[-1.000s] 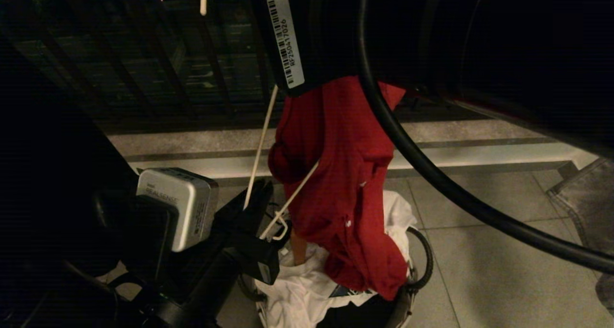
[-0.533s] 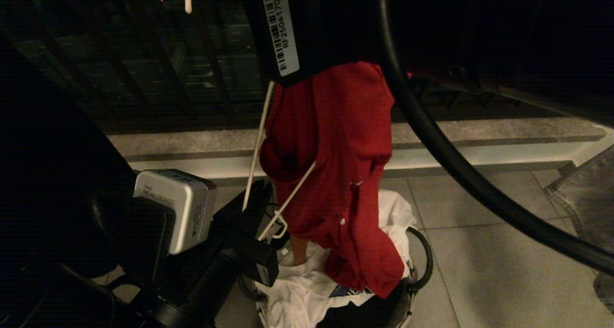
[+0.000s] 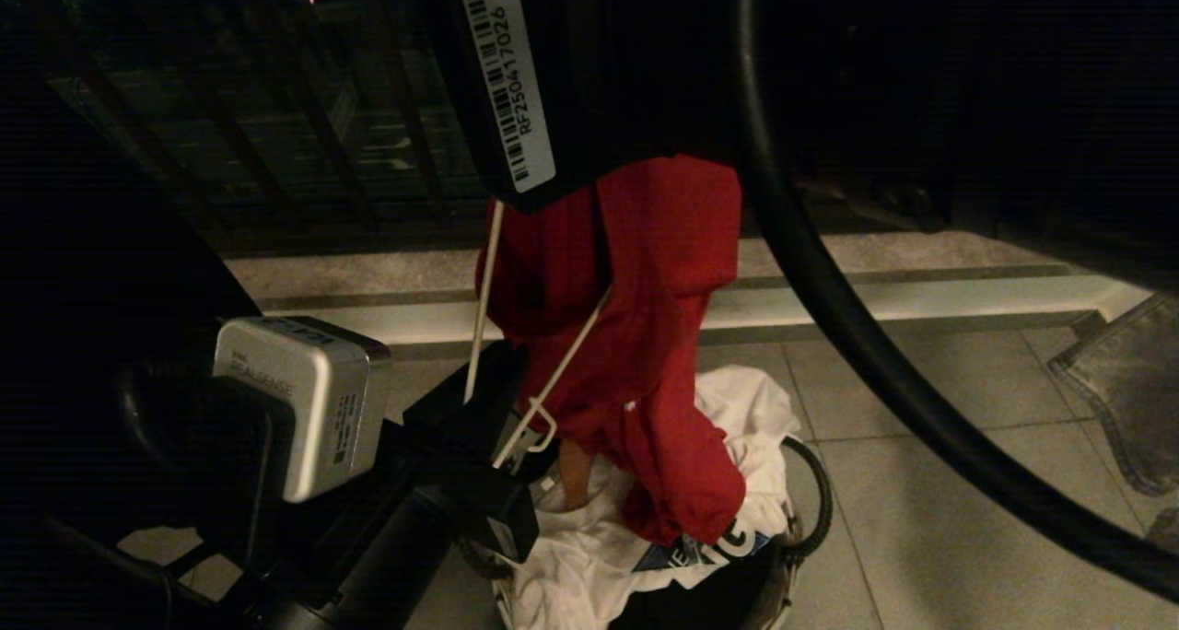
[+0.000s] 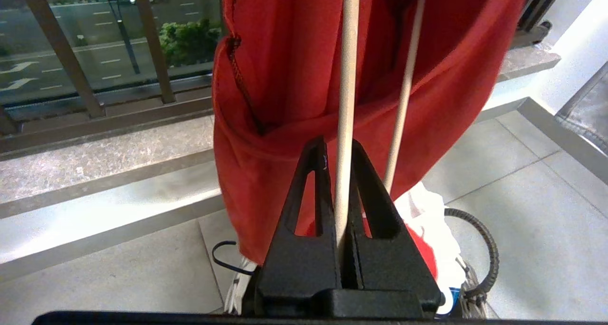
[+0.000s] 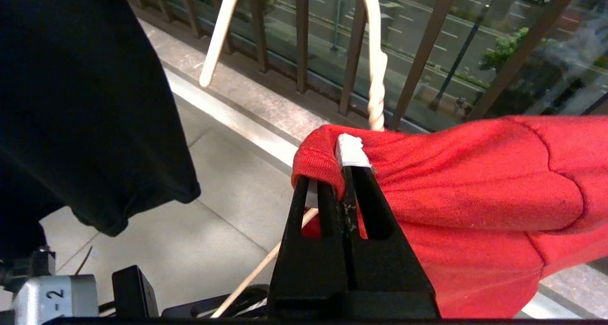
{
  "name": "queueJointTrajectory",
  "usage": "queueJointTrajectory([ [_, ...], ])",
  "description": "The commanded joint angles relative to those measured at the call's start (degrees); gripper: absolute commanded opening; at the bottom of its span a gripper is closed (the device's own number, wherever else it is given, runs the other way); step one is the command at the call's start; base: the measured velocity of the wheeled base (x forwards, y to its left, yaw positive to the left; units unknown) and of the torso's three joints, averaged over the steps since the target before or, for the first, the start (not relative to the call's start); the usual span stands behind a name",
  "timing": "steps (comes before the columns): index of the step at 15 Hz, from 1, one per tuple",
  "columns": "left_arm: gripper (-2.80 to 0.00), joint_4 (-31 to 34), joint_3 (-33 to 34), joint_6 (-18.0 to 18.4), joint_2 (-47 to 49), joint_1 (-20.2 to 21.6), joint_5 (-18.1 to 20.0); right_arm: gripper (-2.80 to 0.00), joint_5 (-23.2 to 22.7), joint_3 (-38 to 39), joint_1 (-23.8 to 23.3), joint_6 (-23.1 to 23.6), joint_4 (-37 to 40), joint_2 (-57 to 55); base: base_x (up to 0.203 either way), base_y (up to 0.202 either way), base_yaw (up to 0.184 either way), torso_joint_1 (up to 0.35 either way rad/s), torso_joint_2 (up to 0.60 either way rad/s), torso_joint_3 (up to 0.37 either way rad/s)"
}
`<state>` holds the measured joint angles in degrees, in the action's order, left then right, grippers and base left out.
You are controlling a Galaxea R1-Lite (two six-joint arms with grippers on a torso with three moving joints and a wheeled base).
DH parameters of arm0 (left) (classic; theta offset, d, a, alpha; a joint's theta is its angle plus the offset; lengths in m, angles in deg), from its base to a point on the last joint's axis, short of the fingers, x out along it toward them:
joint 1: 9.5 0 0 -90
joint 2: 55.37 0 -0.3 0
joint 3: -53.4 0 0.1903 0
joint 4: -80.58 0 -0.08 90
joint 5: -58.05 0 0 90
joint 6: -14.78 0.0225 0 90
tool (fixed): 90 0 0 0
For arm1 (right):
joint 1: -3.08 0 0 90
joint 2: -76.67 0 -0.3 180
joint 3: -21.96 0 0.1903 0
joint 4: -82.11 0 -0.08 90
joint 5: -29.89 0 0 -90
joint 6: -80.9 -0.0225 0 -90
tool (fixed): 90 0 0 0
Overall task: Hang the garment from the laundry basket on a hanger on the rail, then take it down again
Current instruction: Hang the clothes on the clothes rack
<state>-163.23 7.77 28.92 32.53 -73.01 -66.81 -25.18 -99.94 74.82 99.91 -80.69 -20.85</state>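
Head view, change: over the last second the red T-shirt [image 3: 645, 335] has bunched up and swung a little leftward, its hem lifting off the laundry basket [image 3: 811, 510]; the barcoded right arm has slid left too.
Head view, meaning: I judge I'm still threading the T-shirt onto the hanger [image 3: 484, 289], not yet ready for the rail.
Head view, rest: a white T-shirt [image 3: 589, 556] with a dark graphic lies crumpled in the basket, on the tiled floor.
Left wrist view, pincer: my left pincer [image 4: 338, 173] is clamped shut on one thin white rod of the hanger; a second rod runs just beside it.
Left wrist view, materials: soft knit cloth drapes in folds around stiff, smooth wire; a black loop handle [image 4: 479, 234] shows below.
Right wrist view, pincer: my right pincer [image 5: 344, 182] is pinched shut on the ribbed collar, at the small white neck label [image 5: 351, 150].
Right wrist view, shapes: the hanger's twisted neck [image 5: 376, 101] rises just behind the collar into a curved hook; brown railing bars stand beyond.
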Motion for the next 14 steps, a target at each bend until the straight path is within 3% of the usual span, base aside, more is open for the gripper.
queueJointTrajectory([
  [1, -2.80, -0.49, 0.02, 0.10, -0.44, -0.22, -0.20, -2.80, 0.22, 0.19, 0.15, 0.14, 0.02, -0.13, 0.000, 0.000, 0.000, 0.000, 0.00, 0.000],
  [13, -2.80, -0.49, -0.15, 0.10, -0.45, -0.22, -0.29, -2.80, 0.57, 0.89, 0.15, 0.23, -0.34, -0.13, 0.000, 0.000, 0.000, 0.000, 0.00, 0.000],
  [14, -2.80, -0.49, -0.15, 0.10, -0.53, -0.22, -0.21, 0.00, 0.57, 0.89, 0.15, 0.23, -0.34, -0.22, 0.000, 0.000, 0.000, 0.000, 0.00, 0.000],
])
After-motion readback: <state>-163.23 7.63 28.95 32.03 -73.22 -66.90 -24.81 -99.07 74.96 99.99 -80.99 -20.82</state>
